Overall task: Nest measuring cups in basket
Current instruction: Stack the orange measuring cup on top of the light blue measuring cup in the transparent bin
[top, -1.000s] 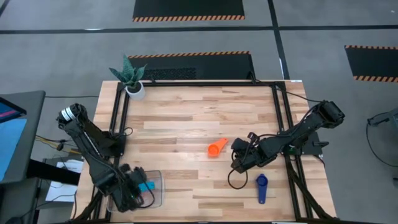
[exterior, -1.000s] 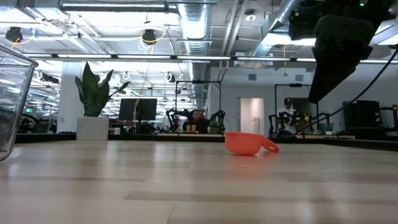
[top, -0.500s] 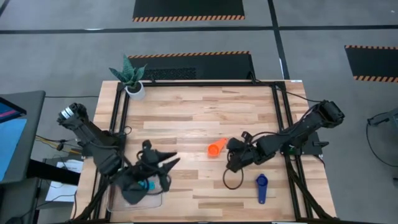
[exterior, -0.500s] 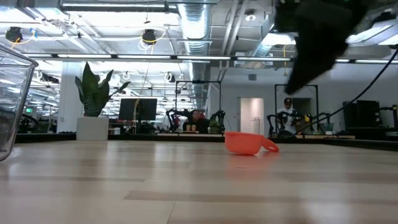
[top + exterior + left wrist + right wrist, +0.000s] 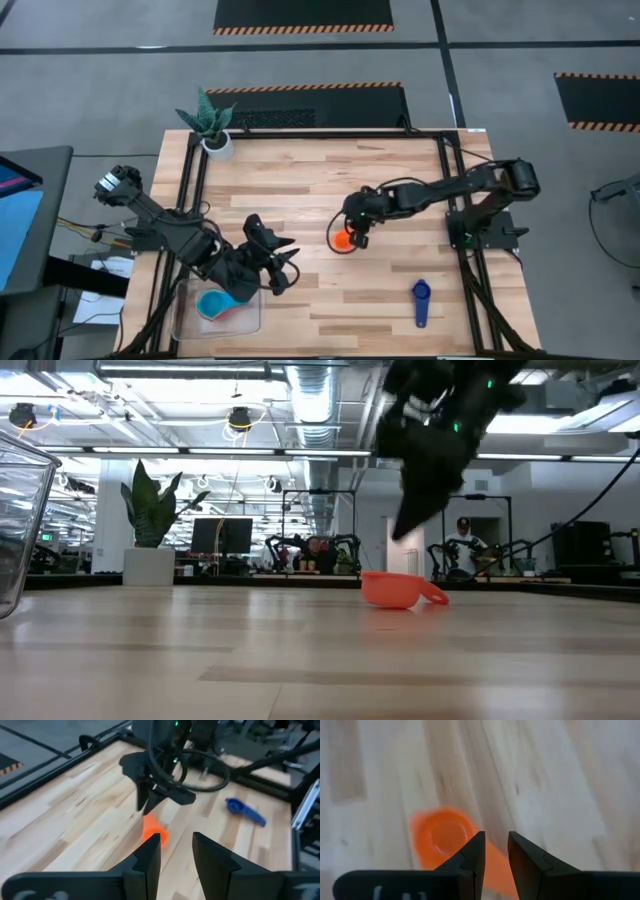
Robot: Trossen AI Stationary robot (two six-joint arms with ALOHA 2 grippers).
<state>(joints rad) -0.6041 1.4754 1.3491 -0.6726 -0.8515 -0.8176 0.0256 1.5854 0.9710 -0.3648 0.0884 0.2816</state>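
A red-orange measuring cup (image 5: 343, 240) stands upright on its base mid-table, handle (image 5: 438, 596) level. My right gripper (image 5: 352, 236) hangs just above it, open by a narrow gap, pointing down. In the right wrist view the cup's bowl (image 5: 444, 839) lies beside the fingers and its handle runs under them. The low view shows air between the right gripper (image 5: 398, 536) and the cup (image 5: 398, 589). My left gripper (image 5: 283, 262) is open and empty, raised just right of the clear basket (image 5: 190, 318), which holds a light blue cup (image 5: 212, 303). A dark blue cup (image 5: 420, 298) lies near the right near corner.
A white plant pot (image 5: 215, 143) stands at the far left corner. The basket's clear wall (image 5: 20, 530) fills the low view's left edge. Black frame rails run along the table's left and right sides. Bare wood lies between the basket and the red-orange cup.
My left gripper has risen out of the basket and swung toward the table's right, leaving the light blue cup inside. My right gripper has moved toward the table's left and far edge, from beside the dark blue cup to above the red-orange cup, which has stayed put.
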